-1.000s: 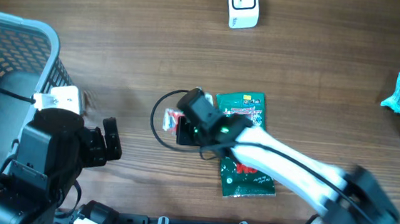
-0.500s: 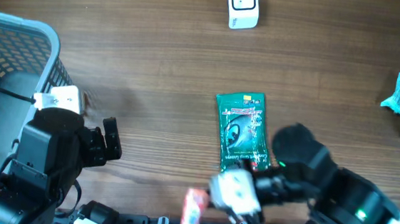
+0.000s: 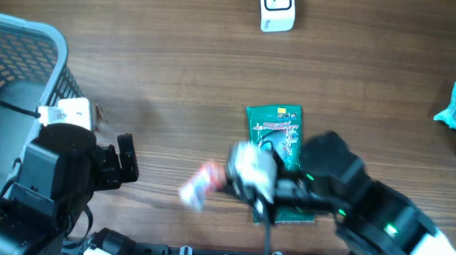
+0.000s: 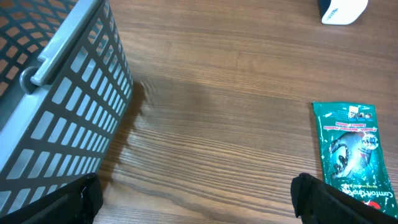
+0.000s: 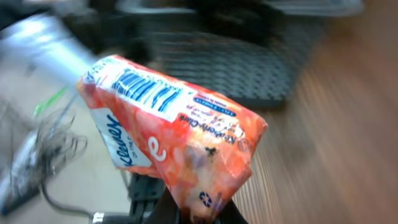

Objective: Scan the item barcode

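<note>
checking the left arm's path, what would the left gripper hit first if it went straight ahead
The left gripper would probably meet only bare wooden table, between the grey basket and the green packet; depth is unclear.

"Kleenex" on the white side panel of the orange tissue pack (image 5: 180, 140)

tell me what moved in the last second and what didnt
The right claw, shut on the orange tissue pack, pulled it back from beside the green packet towards the robot, then brought it forward again, left of the packet. Nothing was let go. The left claw, open, the basket, the green packet and the white device stayed put.
</note>
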You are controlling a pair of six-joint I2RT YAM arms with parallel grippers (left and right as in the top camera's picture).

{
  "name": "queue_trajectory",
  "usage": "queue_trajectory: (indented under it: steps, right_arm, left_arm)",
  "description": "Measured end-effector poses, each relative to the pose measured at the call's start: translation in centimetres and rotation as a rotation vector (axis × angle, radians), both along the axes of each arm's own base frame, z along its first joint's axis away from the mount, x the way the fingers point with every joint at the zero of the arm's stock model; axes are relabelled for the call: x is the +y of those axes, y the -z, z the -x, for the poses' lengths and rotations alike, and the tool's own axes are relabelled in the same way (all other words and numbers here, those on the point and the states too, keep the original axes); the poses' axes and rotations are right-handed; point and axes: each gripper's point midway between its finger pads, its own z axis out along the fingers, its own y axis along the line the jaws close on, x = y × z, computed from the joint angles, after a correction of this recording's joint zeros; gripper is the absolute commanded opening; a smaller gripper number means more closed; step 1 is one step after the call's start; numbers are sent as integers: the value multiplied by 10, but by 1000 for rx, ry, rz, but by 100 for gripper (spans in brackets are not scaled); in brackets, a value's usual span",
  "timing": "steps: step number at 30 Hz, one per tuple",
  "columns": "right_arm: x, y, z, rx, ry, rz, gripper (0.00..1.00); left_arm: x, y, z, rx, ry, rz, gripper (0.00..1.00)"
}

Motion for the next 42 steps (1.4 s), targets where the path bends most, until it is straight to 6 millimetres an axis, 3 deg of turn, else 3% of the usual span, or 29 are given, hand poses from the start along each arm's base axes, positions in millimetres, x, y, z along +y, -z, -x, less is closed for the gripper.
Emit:
queue_trajectory:
  steps: [2,5,10,11,12,13,15,16,19,21,23,25,26,27,31,33,38,42]
  right_arm:
    - [4,16,-33,139,192,25,4]
    - [-5,40,-79,314,445,38,4]
    - [-57,48,-139,504,789,-41,4]
    - [-71,49,-150,542,857,-67,13]
    - [-85,50,-161,585,924,-99,29]
    - [-95,51,-169,623,969,-122,35]
    - [-111,58,-183,737,1044,-173,34]
    - [-116,64,-188,793,1070,-187,31]
    - [-112,79,-188,975,1101,-210,6]
    - [-107,81,-189,1082,1120,-247,4]
    - [-101,82,-196,1172,1126,-299,5]
    - [-91,84,-210,1220,1108,-345,32]
    - [-88,91,-217,1230,1109,-344,46]
    - [-87,102,-222,1235,1118,-326,53]
    - [-93,152,-238,1199,1207,-213,58]
    - [-104,175,-256,1114,1286,-182,59]
    - [-107,183,-318,748,1260,-228,69]
    - [-113,208,-340,497,1258,-91,66]
  left_arm:
    - [0,0,0,0,0,0,100]
    - [0,0,0,0,0,0,100]
    - [0,0,0,0,0,0,100]
    - [0,0,0,0,0,0,100]
    - [0,0,0,0,0,0,100]
    - [0,0,0,0,-1,0,100]
    - [0,0,0,0,0,0,100]
    - [0,0,0,0,0,0,100]
    - [0,0,0,0,0,0,100]
    - [0,0,0,0,0,0,100]
    - [0,0,0,0,0,0,100]
    - [0,0,0,0,0,0,100]
    - [0,0,0,0,0,0,100]
    - [0,0,0,0,0,0,100]
    - [0,0,0,0,0,0,100]
    - [0,0,0,0,0,0,100]
    - [0,0,0,0,0,0,100]
    - [0,0,0,0,0,0,100]
